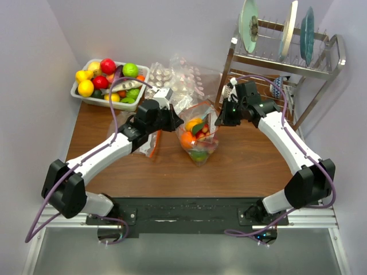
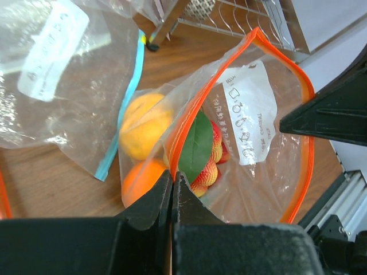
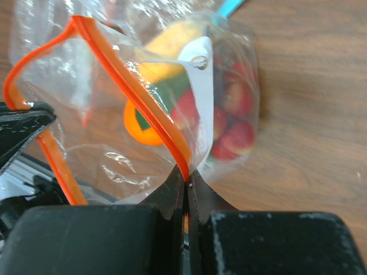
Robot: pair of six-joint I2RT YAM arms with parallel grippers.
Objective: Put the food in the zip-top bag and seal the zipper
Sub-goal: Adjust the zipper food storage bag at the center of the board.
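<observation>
The left jaws and right jaws pinch opposite sides of the bag's open mouth

Pale lilac walls (image 1: pixel 172 28) close in behind and on both sides; a brown wooden table (image 1: pixel 241 166) fills the middle; a chrome dish rack (image 1: pixel 275 62) stands far right, plates (image 1: pixel 248 26) upright; soft, even light.

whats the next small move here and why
Probably open the left gripper to take a new hold. Each gripper is shut on a side of the bag's mouth, which gapes open with the food already inside the zip-top bag; a new hold should help bring the strips together.
</observation>
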